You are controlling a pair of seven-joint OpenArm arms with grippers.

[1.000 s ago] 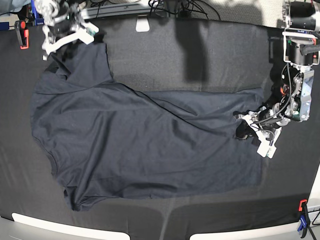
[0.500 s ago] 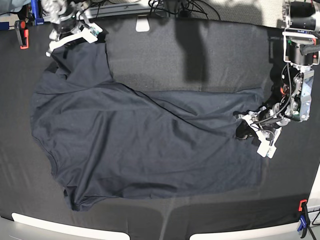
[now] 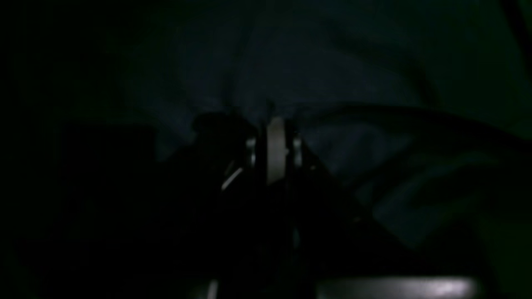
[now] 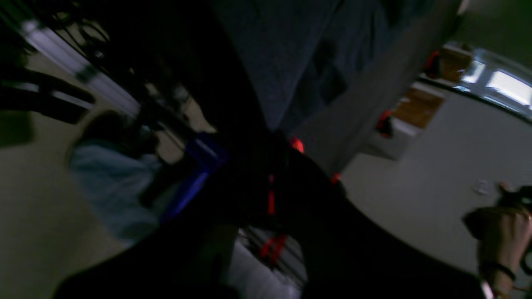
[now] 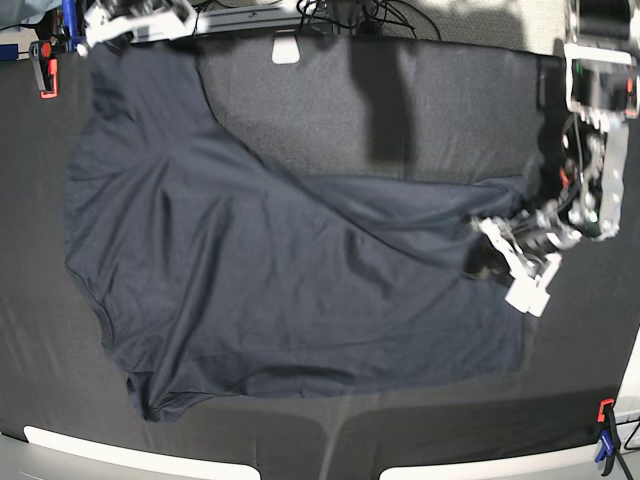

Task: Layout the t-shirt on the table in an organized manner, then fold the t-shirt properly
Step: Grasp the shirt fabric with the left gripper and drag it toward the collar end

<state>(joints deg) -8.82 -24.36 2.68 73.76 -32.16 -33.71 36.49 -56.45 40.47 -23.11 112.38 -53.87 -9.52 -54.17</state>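
Note:
The dark navy t-shirt (image 5: 260,270) lies spread over the left and middle of the black-topped table (image 5: 420,110), with creases running diagonally across it. At the far left corner my right gripper (image 5: 135,20) is shut on the shirt's upper corner, which is stretched taut toward the table's far edge. The right wrist view is blurred and shows dark cloth (image 4: 282,62) hanging from the fingers. On the right, my left gripper (image 5: 500,262) is shut on the shirt's right edge, low over the table. In the dim left wrist view its fingers (image 3: 274,145) are pressed together with fabric around them.
A red clamp (image 5: 45,62) and a blue clamp (image 5: 68,25) stand at the far left corner. Another clamp (image 5: 606,430) is at the near right corner. A white tab (image 5: 286,48) and cables (image 5: 370,15) lie along the far edge. Pale boards (image 5: 120,455) line the near edge.
My right gripper has shut on the shirt's corner and pulled it up toward the far left corner, stretching that side out. The left gripper has shifted only slightly.

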